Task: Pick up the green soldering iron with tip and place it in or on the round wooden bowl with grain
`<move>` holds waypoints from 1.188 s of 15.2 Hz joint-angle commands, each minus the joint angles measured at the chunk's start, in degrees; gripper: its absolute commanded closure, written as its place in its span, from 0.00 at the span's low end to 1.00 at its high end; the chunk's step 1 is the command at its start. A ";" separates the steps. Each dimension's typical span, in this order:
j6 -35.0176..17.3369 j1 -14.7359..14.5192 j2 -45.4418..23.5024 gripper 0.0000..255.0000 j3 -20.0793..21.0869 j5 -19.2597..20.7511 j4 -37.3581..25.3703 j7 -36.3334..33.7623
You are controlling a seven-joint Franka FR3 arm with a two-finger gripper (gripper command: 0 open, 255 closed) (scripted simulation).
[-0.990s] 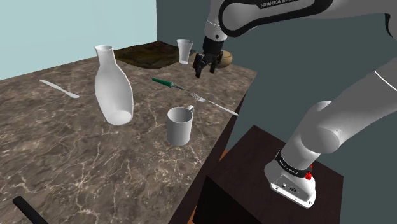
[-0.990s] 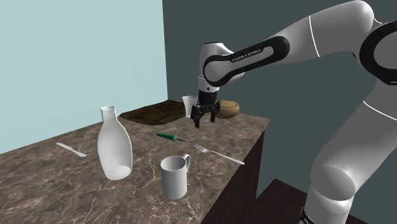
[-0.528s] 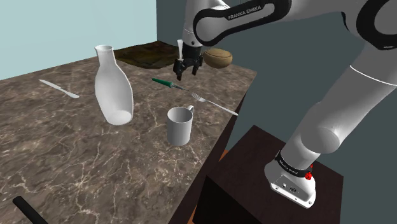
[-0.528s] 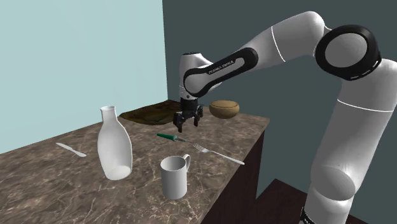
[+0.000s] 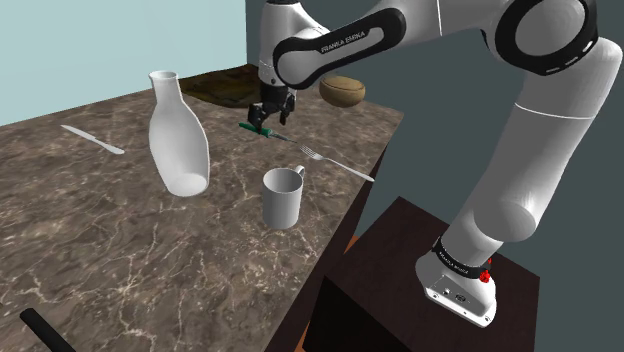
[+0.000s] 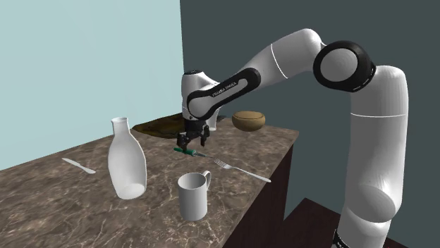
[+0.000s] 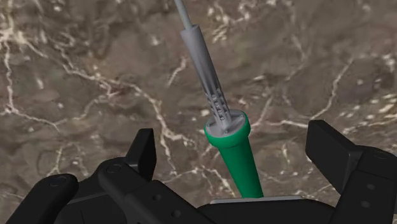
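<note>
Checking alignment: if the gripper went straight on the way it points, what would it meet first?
Most likely the soldering iron, its green handle lying between the gripper's open fingers; the marble countertop is beneath.

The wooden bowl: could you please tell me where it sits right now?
In the shoulder view the wooden bowl sits at the marble counter's far corner, to the right of the dark mat and beyond the fork.

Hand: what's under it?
The green soldering iron lies on the marbled countertop, between the fingers of the open hand, untouched. Its handle's rear end is covered by the hand.
</note>
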State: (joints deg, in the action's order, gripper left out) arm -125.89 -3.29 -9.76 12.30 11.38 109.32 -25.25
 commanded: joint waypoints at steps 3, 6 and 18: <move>-2.44 -0.01 -1.94 0.00 -0.26 0.83 0.53 -0.54; -3.42 0.00 -2.62 0.00 -0.37 1.12 0.85 -0.72; -3.44 0.07 -2.35 1.00 -0.39 1.05 1.12 -0.62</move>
State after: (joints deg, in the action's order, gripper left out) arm -129.39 -3.29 -11.94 12.02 12.38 110.14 -25.87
